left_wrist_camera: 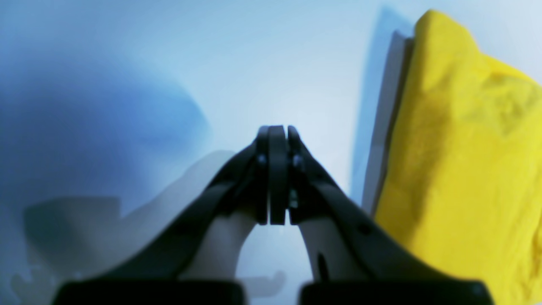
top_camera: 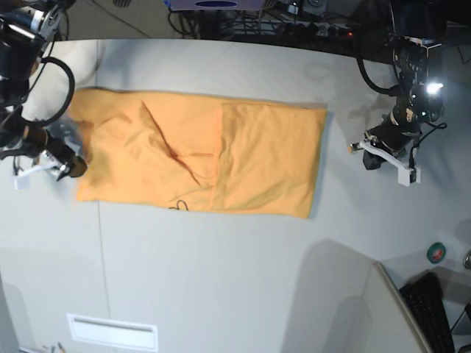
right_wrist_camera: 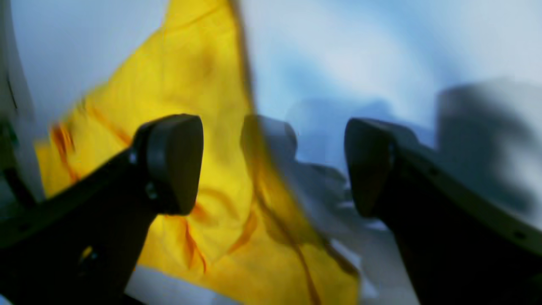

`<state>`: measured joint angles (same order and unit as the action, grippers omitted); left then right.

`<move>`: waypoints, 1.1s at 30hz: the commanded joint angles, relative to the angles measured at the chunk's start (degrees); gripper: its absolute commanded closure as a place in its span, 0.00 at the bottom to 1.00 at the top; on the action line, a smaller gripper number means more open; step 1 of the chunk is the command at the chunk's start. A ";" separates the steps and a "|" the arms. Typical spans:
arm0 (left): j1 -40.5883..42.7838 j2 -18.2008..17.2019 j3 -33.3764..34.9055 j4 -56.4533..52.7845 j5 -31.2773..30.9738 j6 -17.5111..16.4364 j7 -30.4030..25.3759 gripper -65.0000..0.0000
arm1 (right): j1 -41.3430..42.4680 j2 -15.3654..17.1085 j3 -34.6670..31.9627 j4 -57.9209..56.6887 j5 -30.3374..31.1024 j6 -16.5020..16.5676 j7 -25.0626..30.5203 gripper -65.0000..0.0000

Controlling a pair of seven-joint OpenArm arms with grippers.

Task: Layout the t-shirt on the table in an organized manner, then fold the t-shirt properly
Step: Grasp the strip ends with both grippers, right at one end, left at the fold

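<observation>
T-shirt [top_camera: 199, 154] lies flat on the bench [top_camera: 221, 279] as a long rectangle, upper-centre of the base view, running 9 to 3 o'clock. One panel is doubled over at its 3 o'clock end, a diagonal crease sits left of centre, and thin black marks show at the lower edge.

Left claw [left_wrist_camera: 277, 140]: clenched on nothing, jaws pressed together. It hangs well apart from the cloth, off the 3 o'clock end. Its wrist view shows the shirt's edge to the side only.

Right claw [right_wrist_camera: 271, 165]: released, jaws spread wide. It sits at the shirt's 9 o'clock end, cloth hem passing between the jaws without being gripped. That view is blurred; contact with a pad cannot be confirmed.

Judgement: layout and lengthwise folds look done, and a crosswise fold is in hand.

Next move, likely: right claw closes on the 9 o'clock edge and carries it toward 3 o'clock, keeping corners square. Risk: dragging the lower layers askew.
</observation>
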<state>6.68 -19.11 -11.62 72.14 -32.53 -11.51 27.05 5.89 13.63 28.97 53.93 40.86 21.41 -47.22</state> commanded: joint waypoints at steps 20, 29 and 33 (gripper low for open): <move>-9.89 3.60 17.73 -8.62 -0.39 -0.05 -5.38 1.00 | -1.98 -0.05 -11.78 2.02 0.68 1.32 -0.38 0.43; -10.77 4.21 17.90 -8.62 -0.39 -0.05 -5.29 1.00 | -1.71 -0.75 -11.87 2.02 0.50 1.32 -0.47 0.51; -10.77 4.74 17.99 -8.62 -0.30 -0.05 -5.29 1.00 | -1.63 -0.66 -11.87 2.02 0.41 1.32 0.14 0.86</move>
<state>-3.31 -14.31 6.44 62.65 -32.42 -11.07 22.85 3.75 12.36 17.23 55.59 41.54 23.00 -46.54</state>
